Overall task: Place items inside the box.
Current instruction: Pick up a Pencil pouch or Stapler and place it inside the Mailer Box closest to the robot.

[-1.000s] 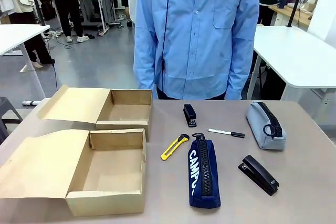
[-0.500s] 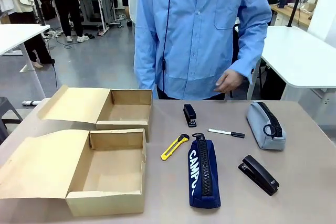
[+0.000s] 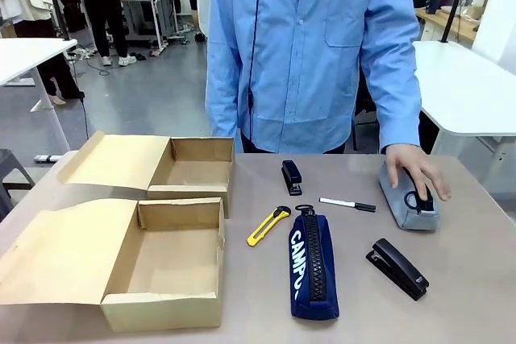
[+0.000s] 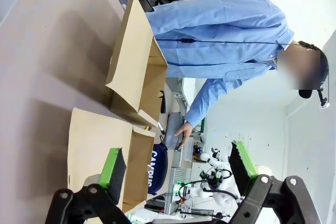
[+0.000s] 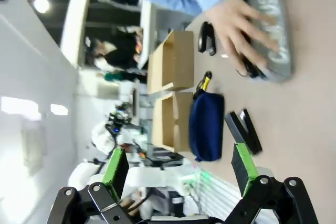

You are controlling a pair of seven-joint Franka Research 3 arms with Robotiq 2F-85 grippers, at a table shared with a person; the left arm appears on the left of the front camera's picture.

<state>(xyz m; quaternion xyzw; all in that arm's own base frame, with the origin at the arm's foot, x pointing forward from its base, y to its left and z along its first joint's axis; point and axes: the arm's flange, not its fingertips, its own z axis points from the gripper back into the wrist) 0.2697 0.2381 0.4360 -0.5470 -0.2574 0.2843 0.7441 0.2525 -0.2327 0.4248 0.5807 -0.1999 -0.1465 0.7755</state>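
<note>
The box [image 3: 165, 262] lies open at the near left, flap lid spread to the left, nothing inside. To its right lie a yellow-and-black utility knife [image 3: 268, 225], a navy "CAMPUS" pencil case [image 3: 313, 266], a small black stapler [image 3: 291, 176], a thin black-and-white pen [image 3: 347, 204] and a larger black stapler [image 3: 397, 267]. The person's hand [image 3: 415, 168] rests on a grey zip case [image 3: 401, 199] at the right. My left gripper [image 4: 177, 167] is open above the table's left end. My right gripper [image 5: 178, 169] is open too, off to the right of the larger stapler [image 5: 243, 129].
A second open cardboard box [image 3: 189, 168] sits behind the first, its flap also spread left. The person in a blue shirt [image 3: 306, 54] stands at the far edge. Bare tabletop [image 3: 468, 279] lies at the near right.
The person's hand has come down from beside the body onto the grey zip case. Nothing on the table has moved, and both grippers stay open.
</note>
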